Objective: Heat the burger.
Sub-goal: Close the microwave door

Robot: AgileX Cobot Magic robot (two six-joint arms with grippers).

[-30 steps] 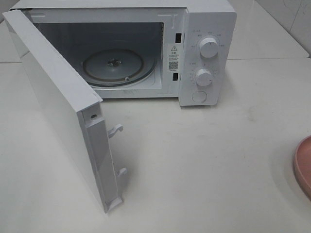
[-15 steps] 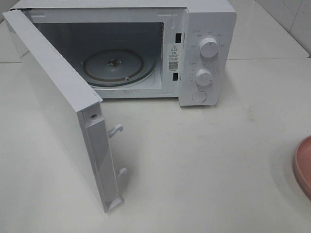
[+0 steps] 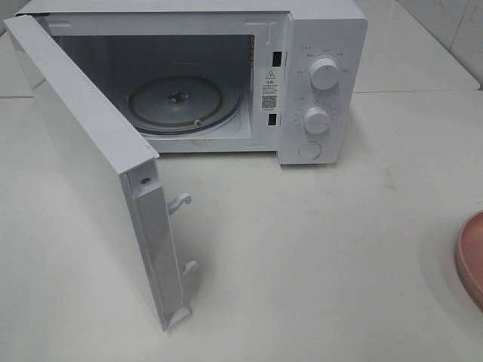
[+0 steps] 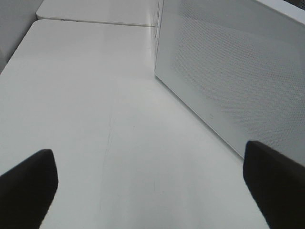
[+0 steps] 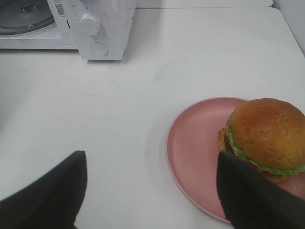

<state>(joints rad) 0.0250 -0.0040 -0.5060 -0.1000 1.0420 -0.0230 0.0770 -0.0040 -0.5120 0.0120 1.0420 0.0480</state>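
The right gripper (image 5: pixel 151 191) hangs above the white table (image 5: pixel 190 57) with its two dark fingers spread wide apart and nothing between them; one fingertip (image 5: pixel 52 195) fills the lower left of the right wrist frame, the other sits at the lower right, overlapping the near edge of the pink plate (image 5: pixel 190 152). The burger (image 5: pixel 264 138) rests on that plate toward the right of the frame, its glossy bun on top with a green lettuce frill below; it is free of the fingers.

The left gripper (image 4: pixel 152 183) is likewise parted wide and empty, its fingertips (image 4: pixel 28 181) in the two lower corners of the left wrist frame, over bare table beside the perforated outer face of the microwave door (image 4: pixel 228 71).

In the exterior high view the microwave (image 3: pixel 317 83) stands at the top centre, its door (image 3: pixel 90 166) swung fully open toward the lower left, the glass turntable (image 3: pixel 177 102) bare inside. Only a sliver of the plate (image 3: pixel 472 256) shows at the right edge; neither arm appears there.
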